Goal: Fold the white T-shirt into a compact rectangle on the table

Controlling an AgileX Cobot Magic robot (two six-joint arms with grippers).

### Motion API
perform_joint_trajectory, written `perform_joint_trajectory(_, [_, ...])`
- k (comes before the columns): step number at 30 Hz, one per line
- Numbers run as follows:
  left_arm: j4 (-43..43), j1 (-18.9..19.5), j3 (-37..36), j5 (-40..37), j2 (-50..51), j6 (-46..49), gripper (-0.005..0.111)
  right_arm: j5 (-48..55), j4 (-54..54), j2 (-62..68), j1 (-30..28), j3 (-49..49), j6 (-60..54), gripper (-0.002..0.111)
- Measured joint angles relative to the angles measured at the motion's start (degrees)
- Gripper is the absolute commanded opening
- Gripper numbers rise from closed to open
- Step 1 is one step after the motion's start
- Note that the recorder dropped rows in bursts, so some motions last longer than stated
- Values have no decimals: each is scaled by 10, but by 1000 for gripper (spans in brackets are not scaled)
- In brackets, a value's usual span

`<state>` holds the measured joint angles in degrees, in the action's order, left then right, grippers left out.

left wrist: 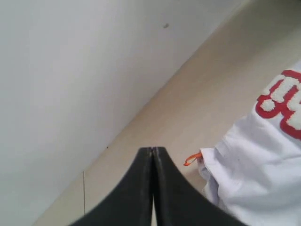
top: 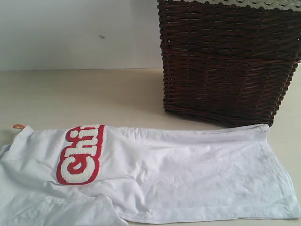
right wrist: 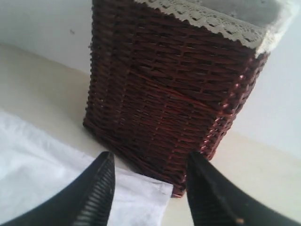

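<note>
The white T-shirt (top: 155,179) lies spread across the front of the table (top: 94,94), its red-banded fuzzy lettering (top: 81,155) toward the left and a small orange tag (top: 19,126) at its far left corner. Neither gripper shows in the exterior view. In the left wrist view my left gripper (left wrist: 153,149) is shut with nothing in it, hovering over bare table beside the orange tag (left wrist: 193,158) and the white T-shirt (left wrist: 263,165). My right gripper (right wrist: 150,162) is open above a corner of the white T-shirt (right wrist: 141,197), close to the basket's base.
A dark wicker basket (top: 228,61) with a lace-edged cloth liner (right wrist: 211,21) stands at the back right, just behind the shirt's far edge. A pale wall (top: 70,33) runs along the back of the table.
</note>
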<state>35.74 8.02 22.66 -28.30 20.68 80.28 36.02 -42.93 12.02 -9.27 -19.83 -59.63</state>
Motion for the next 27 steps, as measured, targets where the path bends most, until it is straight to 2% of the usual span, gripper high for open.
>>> perform_joint_trajectory(3, [17, 0, -41, 1, -2, 0, 0, -38, 24, 0, 17, 66, -115, 47])
perform_joint_trajectory(7, [12, 0, -111, 27, -21, 0, 0, -117, 21, 1, 33, 138, -134, 47])
perform_joint_trajectory(13, [-60, 0, -206, 145, -118, 0, 0, -210, -42, 1, 72, 164, -133, 47])
perform_joint_trajectory(18, [-96, 0, -223, 155, -198, 0, 0, -210, -85, 1, 118, 170, -100, 47])
perform_joint_trajectory(27, [-102, 0, -225, 147, -204, 0, 0, -209, -91, 1, 164, 172, -96, 47])
